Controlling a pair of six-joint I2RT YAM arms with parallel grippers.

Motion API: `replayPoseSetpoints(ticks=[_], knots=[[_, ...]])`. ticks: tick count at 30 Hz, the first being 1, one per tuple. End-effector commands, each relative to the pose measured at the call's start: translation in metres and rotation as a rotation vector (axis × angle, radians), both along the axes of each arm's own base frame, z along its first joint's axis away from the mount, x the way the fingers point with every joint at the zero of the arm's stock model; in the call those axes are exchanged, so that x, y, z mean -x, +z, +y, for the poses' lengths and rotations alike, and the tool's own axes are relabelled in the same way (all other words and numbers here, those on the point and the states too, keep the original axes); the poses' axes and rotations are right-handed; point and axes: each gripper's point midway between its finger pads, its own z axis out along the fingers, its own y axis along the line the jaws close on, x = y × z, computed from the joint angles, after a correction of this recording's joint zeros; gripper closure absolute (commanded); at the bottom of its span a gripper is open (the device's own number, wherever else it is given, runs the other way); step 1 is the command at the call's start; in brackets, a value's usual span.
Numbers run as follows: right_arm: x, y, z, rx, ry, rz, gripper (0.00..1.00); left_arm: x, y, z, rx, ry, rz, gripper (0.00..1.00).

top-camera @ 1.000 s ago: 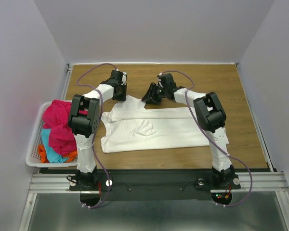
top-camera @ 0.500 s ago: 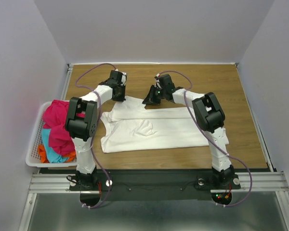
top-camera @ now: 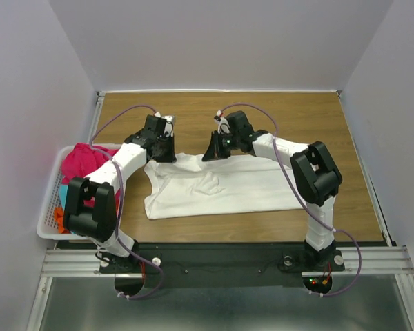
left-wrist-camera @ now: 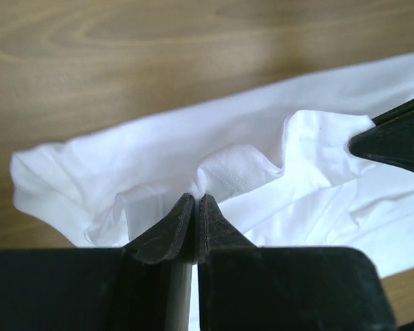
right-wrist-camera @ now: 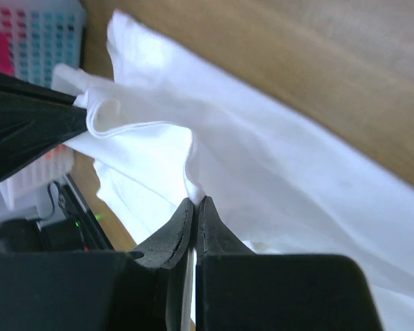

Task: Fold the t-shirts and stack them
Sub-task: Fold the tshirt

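Now we have the white t-shirt (top-camera: 224, 187) lying spread across the middle of the table (top-camera: 310, 117), and both arms reach to its far edge. The left gripper (left-wrist-camera: 195, 201) is clenched on a small ridge of cloth near the far left corner. The right gripper (right-wrist-camera: 194, 201) is likewise pinched on a peak of the same edge, just beside it toward the middle. The magenta-pink shirt (top-camera: 83, 169), cyan shirt (top-camera: 70, 209) and orange shirt (top-camera: 60, 222) wait heaped in the basket (top-camera: 47, 219) at the left side.

We judge the step in hand to be a fold of this far edge. To do it well, we should keep both raised grips together and at the same height, so the cloth between them does not sag or twist. We carry the edge in one even sweep and lay it down square to the shirt's own hem before we let go. The two grips sit close together, so the right part of the edge may trail and want smoothing. From the wrist views we cannot tell whether each pinch holds one layer or two.
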Motion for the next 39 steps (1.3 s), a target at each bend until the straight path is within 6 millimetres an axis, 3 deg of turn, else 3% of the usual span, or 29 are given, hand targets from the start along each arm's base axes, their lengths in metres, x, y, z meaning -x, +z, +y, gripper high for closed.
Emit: replayPoseSetpoints(ticks=[1,8,14,19,21,22,24,27,32,34,36,39], knots=[[0.036,0.000,0.002,0.040,0.105,-0.029,0.99,0.035,0.002,-0.006,0.061,-0.007,0.068,0.94],[0.078,-0.018,-0.010,0.103,0.210,-0.010,0.93,0.084,-0.011,-0.019,0.159,-0.044,0.188,0.82],[0.106,-0.029,-0.030,0.170,0.282,-0.013,0.79,0.136,-0.027,-0.031,0.232,-0.095,0.320,0.73],[0.124,-0.041,-0.045,0.222,0.318,0.006,0.65,0.168,-0.048,-0.029,0.240,-0.097,0.409,0.50],[0.129,-0.044,-0.053,0.249,0.327,0.009,0.57,0.177,-0.050,-0.028,0.250,-0.095,0.421,0.34],[0.130,-0.042,-0.056,0.261,0.326,-0.002,0.55,0.177,-0.045,-0.029,0.259,-0.098,0.407,0.23],[0.130,-0.035,-0.062,0.283,0.323,-0.030,0.54,0.169,-0.031,-0.031,0.273,-0.097,0.352,0.11],[0.126,-0.021,-0.065,0.293,0.317,-0.086,0.53,0.149,-0.001,-0.034,0.283,-0.099,0.238,0.09],[0.110,0.021,-0.061,0.271,0.287,-0.216,0.53,0.111,0.041,-0.029,0.254,-0.049,0.056,0.11],[0.103,0.028,-0.061,0.278,0.257,-0.232,0.53,0.102,0.041,-0.027,0.233,-0.025,0.037,0.14],[0.082,0.026,-0.069,0.357,0.165,-0.264,0.56,0.090,0.035,-0.024,0.197,0.006,0.034,0.19],[0.050,0.017,-0.096,0.495,-0.015,-0.274,0.63,0.072,0.020,-0.013,0.134,0.090,0.030,0.26]])
